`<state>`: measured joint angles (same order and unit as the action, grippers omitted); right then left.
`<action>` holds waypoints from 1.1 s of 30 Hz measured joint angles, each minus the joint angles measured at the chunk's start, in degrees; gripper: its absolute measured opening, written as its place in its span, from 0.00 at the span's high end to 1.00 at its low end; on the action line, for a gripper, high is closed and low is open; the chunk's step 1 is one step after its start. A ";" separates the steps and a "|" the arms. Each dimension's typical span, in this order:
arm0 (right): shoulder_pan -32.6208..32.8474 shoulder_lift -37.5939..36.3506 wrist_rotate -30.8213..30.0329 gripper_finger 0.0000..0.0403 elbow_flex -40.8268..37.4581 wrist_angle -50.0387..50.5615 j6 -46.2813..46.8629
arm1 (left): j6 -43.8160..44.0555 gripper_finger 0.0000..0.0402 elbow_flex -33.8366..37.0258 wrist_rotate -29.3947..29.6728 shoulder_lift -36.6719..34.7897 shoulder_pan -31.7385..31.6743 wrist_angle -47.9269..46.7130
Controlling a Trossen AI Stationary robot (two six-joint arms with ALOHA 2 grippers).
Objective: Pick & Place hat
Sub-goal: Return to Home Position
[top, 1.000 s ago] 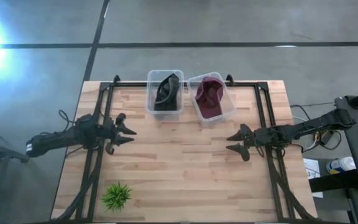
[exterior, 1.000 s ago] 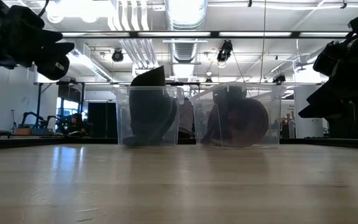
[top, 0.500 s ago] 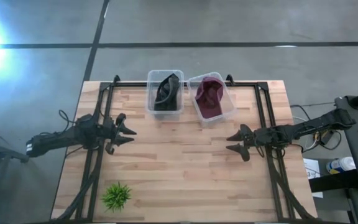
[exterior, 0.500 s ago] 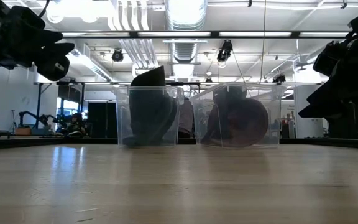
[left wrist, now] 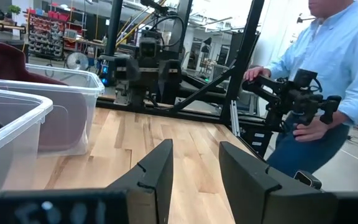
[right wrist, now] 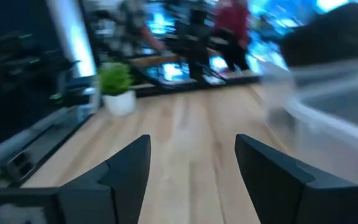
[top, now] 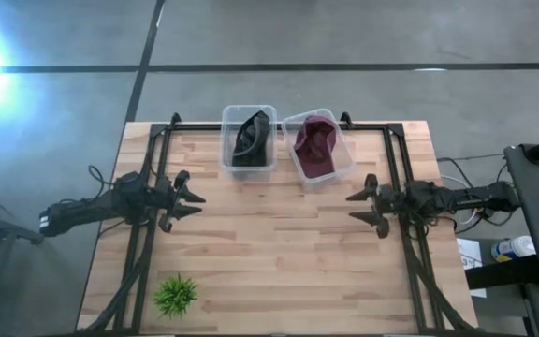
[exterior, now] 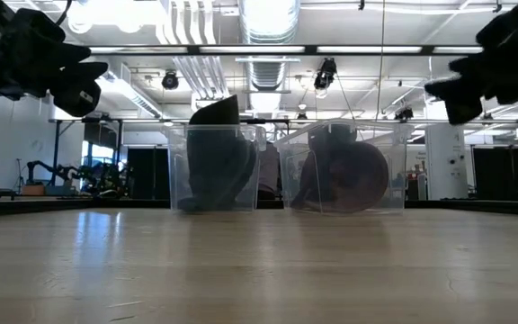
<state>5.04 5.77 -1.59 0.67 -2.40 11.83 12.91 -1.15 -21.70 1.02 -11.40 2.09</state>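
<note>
A black hat (top: 251,139) sits in the left clear bin (top: 248,168) at the table's far side. A maroon hat (top: 315,142) sits in the right clear bin (top: 341,175) beside it. Both bins show in the low view: the left bin (exterior: 212,171) and the right bin (exterior: 342,169). My left gripper (top: 195,204) is open and empty, above the table's left part. My right gripper (top: 365,208) is open and empty, above the table's right part, near the maroon hat's bin.
A small green plant (top: 175,294) stands near the table's near left corner. A black frame (top: 396,159) runs along the table's sides. A person in a light shirt (left wrist: 328,68) stands beyond the table's right side, holding a handheld device. The table's middle is bare wood (top: 269,243).
My right gripper has risen and drawn a little toward the table's right and far edges, swinging so that it points more level toward the left. My left gripper has kept still.
</note>
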 joint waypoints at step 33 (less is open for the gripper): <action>-0.22 -2.92 7.57 0.43 -0.13 0.55 -6.20 | -0.04 0.69 0.02 -0.02 0.52 0.00 0.20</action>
<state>4.82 2.85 5.98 0.54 -1.85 5.63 12.86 -1.13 -21.71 1.54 -11.40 2.28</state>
